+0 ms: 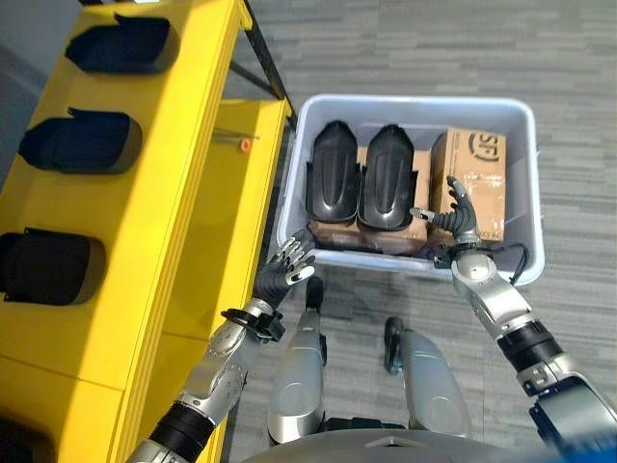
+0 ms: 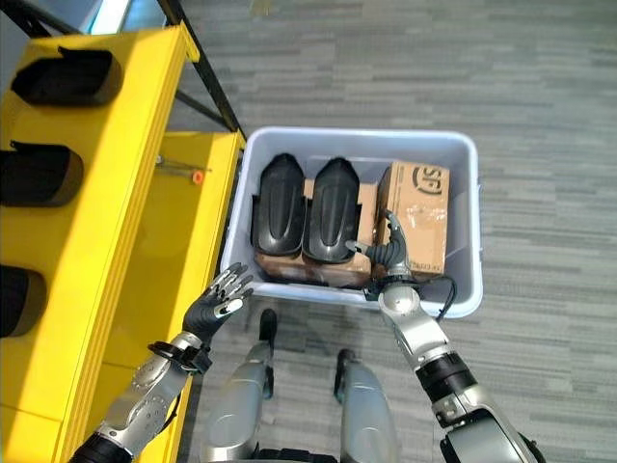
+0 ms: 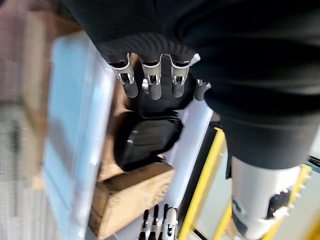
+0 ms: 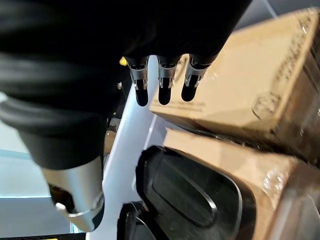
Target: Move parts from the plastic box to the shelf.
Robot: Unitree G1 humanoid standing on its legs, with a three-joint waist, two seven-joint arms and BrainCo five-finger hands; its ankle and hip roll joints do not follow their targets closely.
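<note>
Down on the grey carpet, the plastic box (image 1: 521,125) stands just right of the yellow shelf (image 1: 154,222). Two black parts (image 1: 333,174) (image 1: 386,176) stand side by side in the left half of the box, resting on flat cardboard boxes (image 2: 333,268), with an upright cardboard carton (image 1: 474,178) to their right. At least four more black parts (image 1: 120,43) (image 1: 79,142) (image 1: 48,267) already sit in a row on the shelf's top level. The right hand (image 1: 455,220) is over the inside of the box, just past the near rim, fingers straight and released, their tips close to the carton and the right-hand part; whether they touch cannot be told. The left hand (image 1: 285,270) hovers outside the box at its near left corner, fingers spread and relaxed, holding nothing.
</note>
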